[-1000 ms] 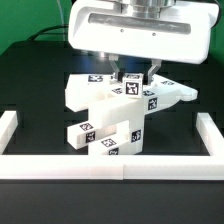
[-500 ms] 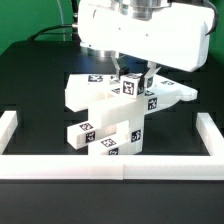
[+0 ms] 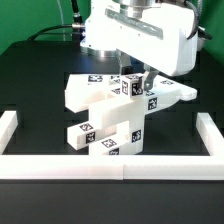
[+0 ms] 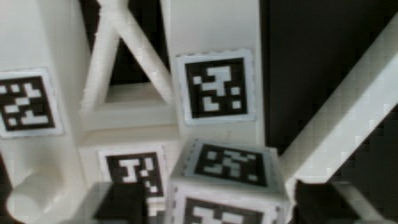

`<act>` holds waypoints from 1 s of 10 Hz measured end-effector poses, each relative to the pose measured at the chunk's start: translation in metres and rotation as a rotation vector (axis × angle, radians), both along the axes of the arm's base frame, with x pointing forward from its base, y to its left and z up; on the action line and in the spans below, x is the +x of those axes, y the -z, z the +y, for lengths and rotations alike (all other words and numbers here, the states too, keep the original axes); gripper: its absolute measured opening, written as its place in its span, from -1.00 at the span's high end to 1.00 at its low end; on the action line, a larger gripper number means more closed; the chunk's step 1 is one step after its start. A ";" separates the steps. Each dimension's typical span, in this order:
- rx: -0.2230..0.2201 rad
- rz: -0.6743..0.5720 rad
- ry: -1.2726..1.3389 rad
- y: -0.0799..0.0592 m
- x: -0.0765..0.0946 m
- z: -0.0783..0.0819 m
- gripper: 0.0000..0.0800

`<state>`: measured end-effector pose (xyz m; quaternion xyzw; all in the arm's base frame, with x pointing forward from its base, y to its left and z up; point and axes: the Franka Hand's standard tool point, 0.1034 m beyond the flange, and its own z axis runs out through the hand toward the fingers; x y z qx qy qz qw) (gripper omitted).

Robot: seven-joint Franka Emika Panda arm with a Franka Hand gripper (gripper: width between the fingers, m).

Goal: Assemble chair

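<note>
Right now, the big glossy white robot arm (image 3: pixel 140 35) reaches down over the black desk (image 3: pixel 35 90). Its gripper (image 3: pixel 133 77) sits directly over a small matte-white cube with black-and-white marker tags (image 3: pixel 131 89). That cube rests on top of the partly built matte-white blocky chair (image 3: pixel 95 100), a cluster of flat slabs and blocks. The chair lies directly beneath the gripper and spreads out to both sides of it.

In the exterior view the jaws seem to stand on either side of the cube. You cannot tell from either picture whether they press on it or stand just off it. The wrist view shows the cube (image 4: pixel 226 165) close up among other tagged parts of the chair. A low white border wall (image 3: pixel 110 166) runs across the desk, well apart from the gripper.

Judging from this, the step in hand is seating or letting go of the cube. To do it well, hold the gripper upright and centred over the cube. Avoid any sideways drag that could shift the loose parts below. Check that the cube sits flush before you lift straight up.
</note>
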<state>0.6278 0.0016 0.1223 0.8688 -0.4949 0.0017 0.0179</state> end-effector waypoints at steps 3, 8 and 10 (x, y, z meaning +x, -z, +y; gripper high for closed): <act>-0.012 0.017 -0.147 0.000 -0.002 -0.001 -0.57; -0.016 0.035 -0.573 0.000 -0.001 -0.003 -0.62; -0.041 0.052 -0.793 -0.001 0.000 -0.005 -0.62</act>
